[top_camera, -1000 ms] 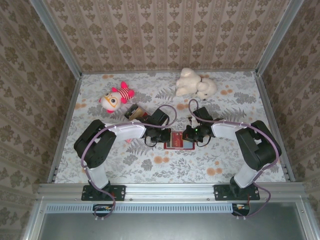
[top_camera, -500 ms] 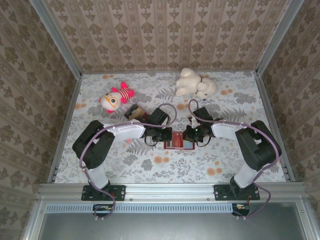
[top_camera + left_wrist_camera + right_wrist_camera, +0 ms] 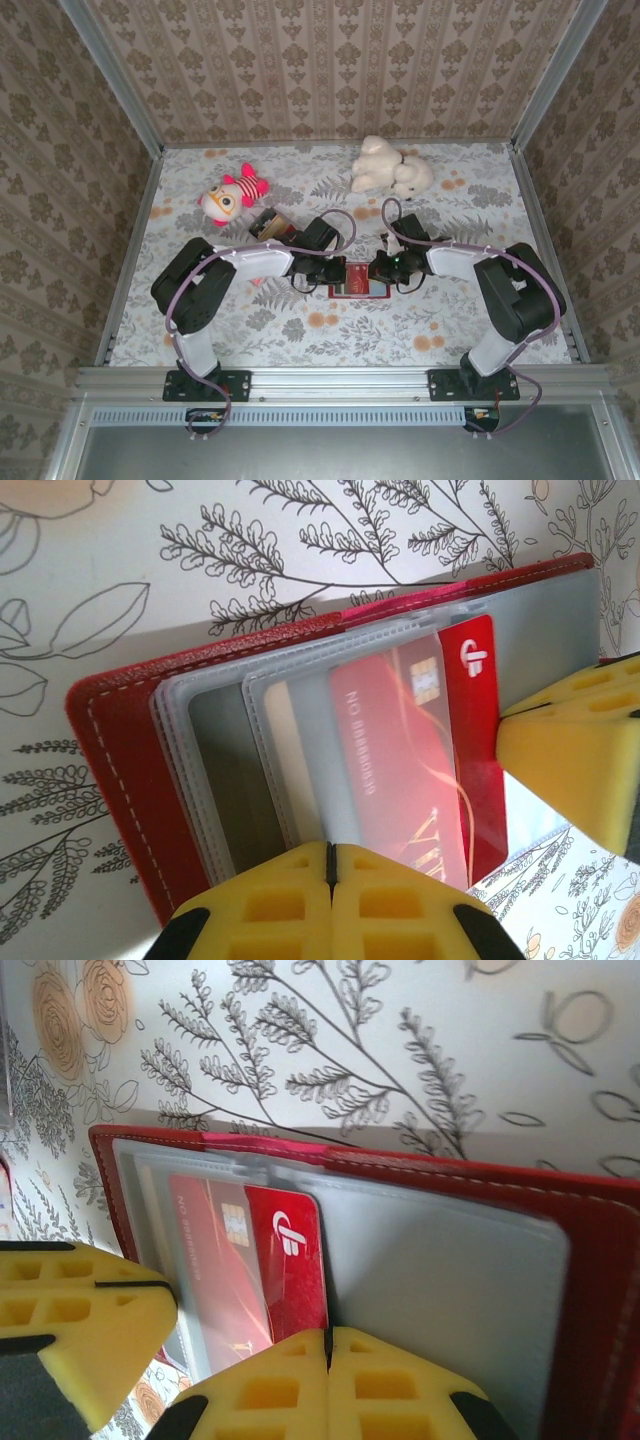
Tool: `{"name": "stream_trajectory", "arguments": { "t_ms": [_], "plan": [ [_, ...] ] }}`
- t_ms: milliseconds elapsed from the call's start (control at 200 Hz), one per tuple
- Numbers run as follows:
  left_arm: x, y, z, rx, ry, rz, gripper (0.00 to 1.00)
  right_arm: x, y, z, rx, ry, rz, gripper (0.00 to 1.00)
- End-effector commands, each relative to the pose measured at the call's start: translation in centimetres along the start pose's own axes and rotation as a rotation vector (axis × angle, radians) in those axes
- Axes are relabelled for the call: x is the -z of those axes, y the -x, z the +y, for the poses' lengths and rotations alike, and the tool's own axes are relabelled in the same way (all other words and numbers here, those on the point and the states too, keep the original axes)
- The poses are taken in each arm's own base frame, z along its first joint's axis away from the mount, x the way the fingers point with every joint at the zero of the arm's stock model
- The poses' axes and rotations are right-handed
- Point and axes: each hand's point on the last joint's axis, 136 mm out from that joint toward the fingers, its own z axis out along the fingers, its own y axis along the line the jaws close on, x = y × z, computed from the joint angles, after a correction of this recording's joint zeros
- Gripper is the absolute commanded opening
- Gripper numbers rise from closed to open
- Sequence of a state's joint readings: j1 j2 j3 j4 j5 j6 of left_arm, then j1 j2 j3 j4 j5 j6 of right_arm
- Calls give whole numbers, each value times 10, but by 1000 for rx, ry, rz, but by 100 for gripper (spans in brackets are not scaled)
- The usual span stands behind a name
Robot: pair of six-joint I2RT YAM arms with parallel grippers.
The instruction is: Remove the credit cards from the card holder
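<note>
The card holder [image 3: 358, 285] lies open in the middle of the table, its red cover [image 3: 120, 750] spread flat with grey-blue clear pockets on top. A red credit card [image 3: 400, 750] with a chip sticks partly out of one pocket, and a tan card [image 3: 283, 760] sits in the pocket beside it. My left gripper [image 3: 335, 272] is shut, its tips [image 3: 330, 855] down on the pocket's near edge. My right gripper [image 3: 383, 270] is shut too, its tips [image 3: 328, 1338] at the red card's [image 3: 285, 1260] edge. I cannot tell whether it pinches the card.
A pink-and-white plush toy [image 3: 232, 195] and a small brown box [image 3: 266, 224] sit behind the left arm. A white plush [image 3: 390, 168] lies at the back. Metal rails [image 3: 130, 250] and patterned walls close in the table.
Both grippers have shifted a little to the right over the card holder. Both stay shut.
</note>
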State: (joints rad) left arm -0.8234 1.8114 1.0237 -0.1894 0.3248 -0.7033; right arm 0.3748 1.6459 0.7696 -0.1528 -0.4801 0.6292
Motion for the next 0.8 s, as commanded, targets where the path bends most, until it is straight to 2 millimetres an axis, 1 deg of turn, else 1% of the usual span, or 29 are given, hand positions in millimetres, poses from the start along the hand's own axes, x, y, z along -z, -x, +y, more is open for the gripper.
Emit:
{"name": "stream_trajectory", "arguments": {
  "t_ms": [0, 145, 330, 540, 595, 605, 630, 695, 795],
  "plan": [
    [-2, -11, 21, 29, 70, 30, 0, 10, 1, 1, 7, 34, -20, 0],
    [1, -11, 20, 29, 67, 24, 0, 21, 1, 2, 7, 71, -42, 0],
    [4, -3, 10, 13, 35, 11, 0, 35, 1, 1, -6, 111, -65, 0],
    [11, 6, 1, 7, 6, -11, 0, 57, 4, 0, -19, 152, -111, 0],
    [11, 7, 0, 8, -1, -11, 0, 59, 4, -1, -28, 162, -107, 0],
    [11, 7, -1, 8, -3, -13, 0, 64, 5, 4, -15, 174, -123, 0],
    [11, 8, -1, 11, -7, -14, 0, 68, 7, 6, -10, 183, -132, 0],
    [14, 10, -6, 9, -26, -22, 3, 71, 8, 10, -7, 203, -139, 0],
    [22, 17, -14, 12, -56, -46, 14, 75, 9, 20, -2, 255, -142, 0]
  ]
}}
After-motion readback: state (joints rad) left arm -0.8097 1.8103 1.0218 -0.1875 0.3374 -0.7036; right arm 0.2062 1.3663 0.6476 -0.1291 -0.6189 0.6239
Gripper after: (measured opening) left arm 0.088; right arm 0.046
